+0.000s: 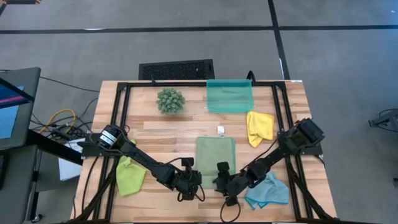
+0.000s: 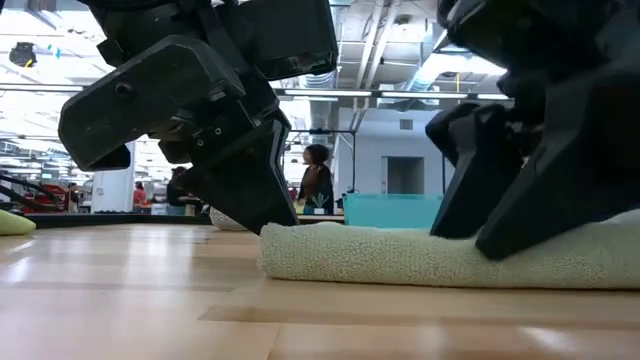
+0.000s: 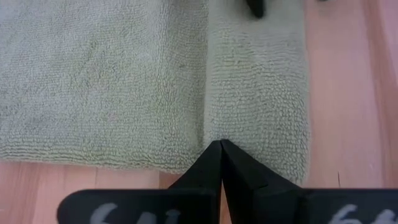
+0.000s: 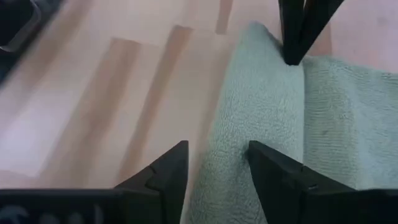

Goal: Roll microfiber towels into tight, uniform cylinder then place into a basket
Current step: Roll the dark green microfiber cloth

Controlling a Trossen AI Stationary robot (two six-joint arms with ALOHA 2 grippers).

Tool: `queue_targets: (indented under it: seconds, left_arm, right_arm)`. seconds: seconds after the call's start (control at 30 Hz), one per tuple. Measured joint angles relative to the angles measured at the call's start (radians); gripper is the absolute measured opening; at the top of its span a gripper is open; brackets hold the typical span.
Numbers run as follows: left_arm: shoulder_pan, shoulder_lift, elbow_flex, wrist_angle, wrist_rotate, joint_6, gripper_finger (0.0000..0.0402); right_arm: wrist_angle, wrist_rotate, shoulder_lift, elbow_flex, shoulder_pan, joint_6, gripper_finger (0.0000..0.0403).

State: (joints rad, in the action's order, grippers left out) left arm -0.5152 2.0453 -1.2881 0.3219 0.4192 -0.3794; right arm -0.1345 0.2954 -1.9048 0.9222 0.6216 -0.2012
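The sage towel [image 1: 215, 155] lies flat on the table [image 1: 168, 134] just below centre, its near edge, at 6 o'clock, turned over into a low fold that shows as a thick rounded roll in the low view [image 2: 420, 255]. The left gripper [image 1: 198, 180] sits at the fold's 7 o'clock corner with its fingers [image 3: 219, 168] clenched tight together, tips pressed down on the seam where the fold meets the flat cloth. The right gripper [image 1: 222, 180] is near the middle of the fold, released: its fingers [image 4: 171, 171] stand apart, one over bare wood and the other over the folded edge, gripping nothing. From the towel, the yellow towel [image 1: 259, 127] lies crumpled at 2 o'clock, near the table's right rail, and the blue towel [image 1: 268, 191] is bunched at 4 o'clock, under the right arm. The lime towel [image 1: 130, 175] lies at 8 o'clock, beneath the left arm. The basket [image 1: 230, 96] stands at 12 o'clock by the far edge, with no towel in it, and the plant ball [image 1: 170, 100] rests at 11 o'clock, well apart from the basket. A small white tag [image 1: 221, 130] lies just beyond the towel's far edge. A black grille [image 1: 176, 69] is on the floor past the table, and in the low view a person [image 2: 316, 180] stands far off in the room.
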Motion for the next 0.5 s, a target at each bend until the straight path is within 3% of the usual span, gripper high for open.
queue_targets:
  seconds: [0.2, 0.5]
  left_arm:
    - [0.0, 0.0, -0.001, -0.001, 0.001, 0.019, 0.0]
    - [-0.028, 0.001, -0.08, 0.004, 0.088, 0.116, 0.0]
  right_arm:
    - [0.012, 0.032, -0.029, 0.002, 0.0, 0.004, 0.0171]
    - [0.06, 0.034, -0.028, 0.023, 0.0, 0.003, 0.0051]
